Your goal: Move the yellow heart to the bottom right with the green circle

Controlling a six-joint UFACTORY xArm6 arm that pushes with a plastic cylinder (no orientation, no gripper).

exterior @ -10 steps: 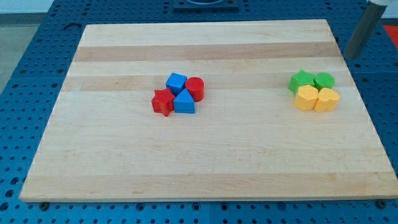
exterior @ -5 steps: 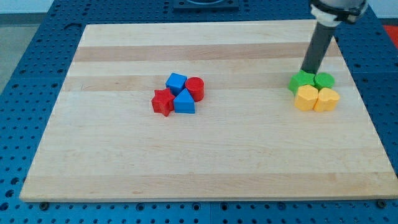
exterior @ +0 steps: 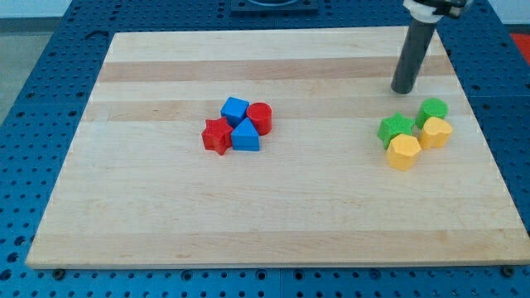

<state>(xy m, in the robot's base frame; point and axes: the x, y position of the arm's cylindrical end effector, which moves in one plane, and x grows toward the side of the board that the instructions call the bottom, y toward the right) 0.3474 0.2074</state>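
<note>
My tip [exterior: 402, 90] rests on the wooden board [exterior: 166, 215] in the upper right of the frame, touching no block; there is no gripper, only the bare rod, which holds nothing. Just below it sit four blocks. The green circle [exterior: 432, 108] is the upper right one, with a yellow block [exterior: 436, 132], which looks like the yellow heart, touching its lower edge. From this angle I cannot make out the heart's point or long axis for sure. A green star [exterior: 396, 127] lies to the left, with a yellow hexagon [exterior: 403, 152] just below it.

Near the frame's centre is a tight cluster: blue cube [exterior: 235, 109], red cylinder [exterior: 260, 117], red star [exterior: 217, 136], blue triangle [exterior: 245, 136].
</note>
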